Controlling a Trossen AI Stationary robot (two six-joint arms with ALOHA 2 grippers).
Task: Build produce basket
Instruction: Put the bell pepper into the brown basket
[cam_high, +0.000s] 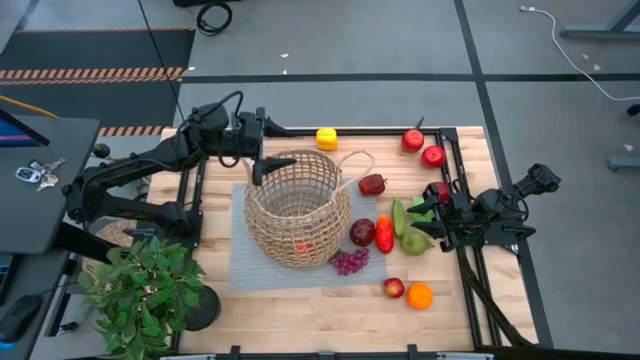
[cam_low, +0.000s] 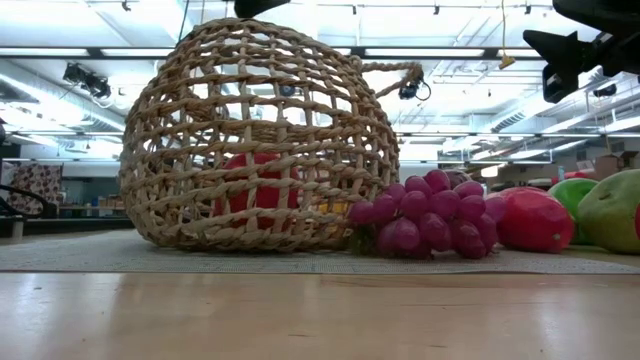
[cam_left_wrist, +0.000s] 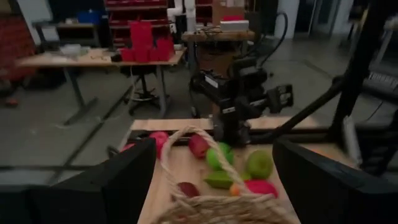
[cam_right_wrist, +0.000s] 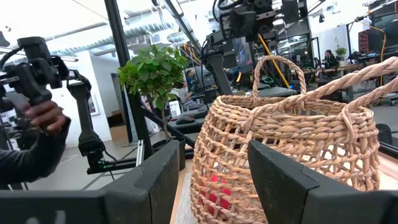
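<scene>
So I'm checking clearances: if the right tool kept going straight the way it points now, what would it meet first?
Probably the basket, which fills the right wrist view dead ahead of the right tool; low-lying produce between them should be cleared, depth unclear.

Rough woven wicker basket (cam_high: 297, 208); glossy plastic grapes (cam_low: 425, 216); wooden table (cam_high: 330, 312).

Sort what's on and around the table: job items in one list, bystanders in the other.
Job: basket with one red piece inside; grapes; orange; yellow pepper; red apples; green pears; left gripper; right gripper.

Lying about: potted plant; keys; grey mat.
</scene>
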